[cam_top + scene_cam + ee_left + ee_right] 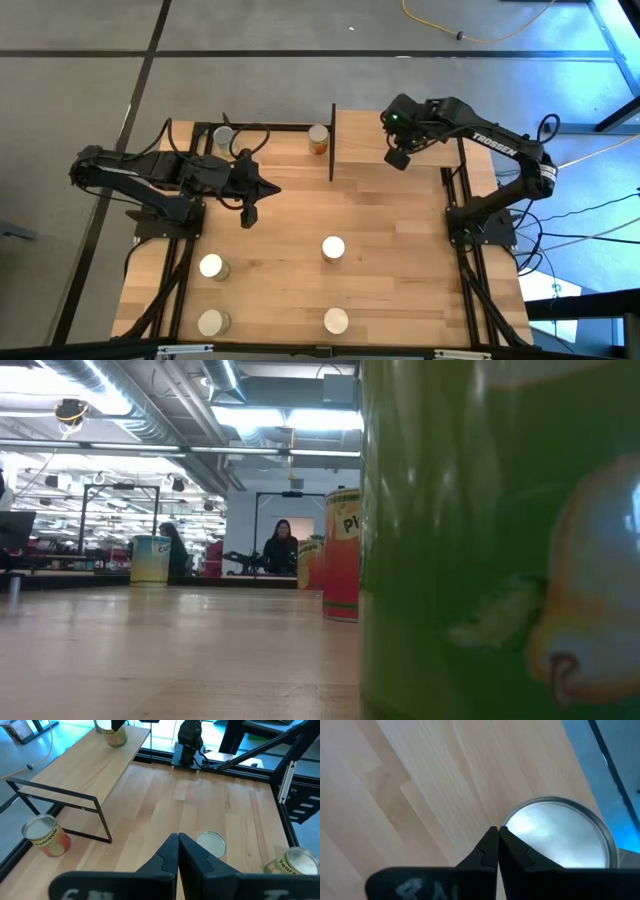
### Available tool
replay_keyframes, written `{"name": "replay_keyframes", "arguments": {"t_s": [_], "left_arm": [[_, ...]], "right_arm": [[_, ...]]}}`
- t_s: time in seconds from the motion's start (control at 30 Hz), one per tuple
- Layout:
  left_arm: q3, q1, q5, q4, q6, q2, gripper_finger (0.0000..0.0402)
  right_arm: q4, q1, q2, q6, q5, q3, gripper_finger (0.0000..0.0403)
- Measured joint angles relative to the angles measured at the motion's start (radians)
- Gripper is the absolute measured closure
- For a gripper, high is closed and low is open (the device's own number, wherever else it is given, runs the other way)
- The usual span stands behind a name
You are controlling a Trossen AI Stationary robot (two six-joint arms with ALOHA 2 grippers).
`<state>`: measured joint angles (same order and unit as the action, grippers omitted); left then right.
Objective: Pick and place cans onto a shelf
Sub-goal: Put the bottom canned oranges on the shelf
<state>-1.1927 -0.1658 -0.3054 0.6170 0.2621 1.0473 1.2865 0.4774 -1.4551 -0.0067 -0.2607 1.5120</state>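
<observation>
Seen from above, a pale wooden worktop (400, 250) carries two dark robot arms, one at each side. Six cans can be counted from overhead. Four stand in a loose square on the near part of the worktop, their shiny round tops facing up: one at the middle (333, 248), one toward the left (211, 266), one at the near left (211, 322) and one at the near middle (336, 321). A fifth can (319, 139), with an orange-red label, stands at the far edge just beside the black upright panel of the shelf (385, 150). A sixth can (224, 139) stands at the far left, near the left arm.

The shelf (a single light-wood board with a thin black frame) sits at the far right of the worktop. The left wrist view shows one more can (112, 732) standing on its board, under the right arm.

The left end effector (249, 216) hangs over open worktop left of centre, its fingers pressed together and holding nothing. The right end effector (398, 159) hovers over the shelf, fingers also together, just beside that can's shiny top (560, 832).

Beyond the worktop, two people (281, 547) show far off in the room.
</observation>
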Motion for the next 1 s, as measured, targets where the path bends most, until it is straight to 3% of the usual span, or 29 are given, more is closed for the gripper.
{"name": "replay_keyframes", "arguments": {"t_s": [0.57, 1.0], "left_arm": [[0.000, 0.000, -0.001, 0.000, -0.001, 0.000, 0.0401], [0.000, 0.000, -0.001, -0.001, 0.025, 0.000, 0.0401]], "right_arm": [[0.001, 0.000, 0.000, -0.027, -0.006, 0.004, 0.0400], [0.027, 0.000, 0.002, -0.054, -0.030, 0.122, 0.0402]]}}
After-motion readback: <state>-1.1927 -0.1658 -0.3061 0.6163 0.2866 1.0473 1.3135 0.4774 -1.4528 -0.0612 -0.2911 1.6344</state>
